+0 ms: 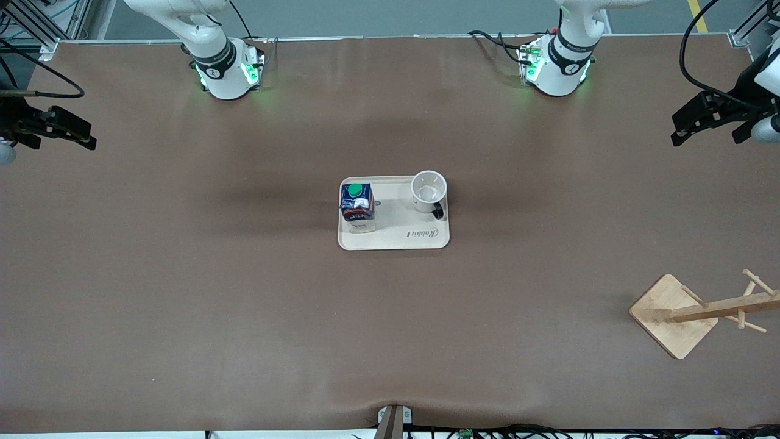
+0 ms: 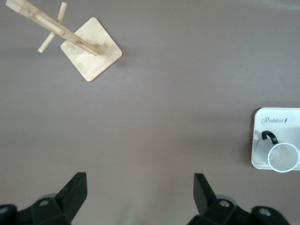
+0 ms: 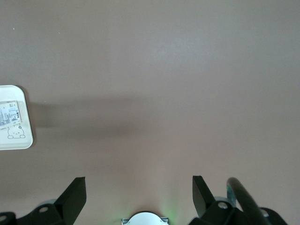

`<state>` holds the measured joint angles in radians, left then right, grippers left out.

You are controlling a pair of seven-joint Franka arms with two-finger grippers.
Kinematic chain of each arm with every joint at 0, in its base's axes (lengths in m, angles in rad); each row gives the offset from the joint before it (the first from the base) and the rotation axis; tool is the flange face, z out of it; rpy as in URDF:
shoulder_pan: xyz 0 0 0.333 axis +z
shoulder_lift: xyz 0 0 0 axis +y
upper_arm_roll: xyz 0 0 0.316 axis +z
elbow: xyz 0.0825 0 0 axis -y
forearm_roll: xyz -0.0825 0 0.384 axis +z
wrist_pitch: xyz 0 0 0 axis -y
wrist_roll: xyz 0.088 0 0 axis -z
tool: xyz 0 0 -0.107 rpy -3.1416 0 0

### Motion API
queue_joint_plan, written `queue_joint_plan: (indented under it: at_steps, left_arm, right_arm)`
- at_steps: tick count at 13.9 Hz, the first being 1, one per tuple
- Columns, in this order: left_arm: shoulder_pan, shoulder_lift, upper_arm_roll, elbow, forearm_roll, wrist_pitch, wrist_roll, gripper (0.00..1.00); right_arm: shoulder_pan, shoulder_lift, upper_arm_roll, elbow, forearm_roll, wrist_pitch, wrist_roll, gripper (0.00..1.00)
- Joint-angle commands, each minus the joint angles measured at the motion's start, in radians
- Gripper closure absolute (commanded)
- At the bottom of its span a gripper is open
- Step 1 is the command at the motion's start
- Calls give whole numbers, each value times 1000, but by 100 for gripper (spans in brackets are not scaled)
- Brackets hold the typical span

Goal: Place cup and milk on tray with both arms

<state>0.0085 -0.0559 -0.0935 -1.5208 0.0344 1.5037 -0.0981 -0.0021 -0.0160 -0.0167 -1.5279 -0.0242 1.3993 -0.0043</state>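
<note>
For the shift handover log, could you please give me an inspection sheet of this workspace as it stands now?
Surface: brown table, bare apart from the items listed.
Job's things: milk and cup stand upright on the tray, apart.
Clutter: wooden rack near the left arm's end.
Grippers: left gripper and right gripper open, empty, each over its own table end; both arms wait.
Cables: black cables by the arm bases.
Surroundings: grey floor, metal frames.
</note>
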Motion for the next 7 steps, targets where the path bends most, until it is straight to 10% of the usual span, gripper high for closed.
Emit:
queue_joint_plan:
  at_steps: [1, 7]
  left_arm:
    - [1, -16, 3, -7, -22, -11, 4, 0]
    - [-2, -12, 1, -4, -21, -17, 17, 0]
  right_arm:
    - [-1, 1, 3, 2, -14, -13, 3, 0]
    - [-2, 10, 3, 2, -14, -22, 6, 0]
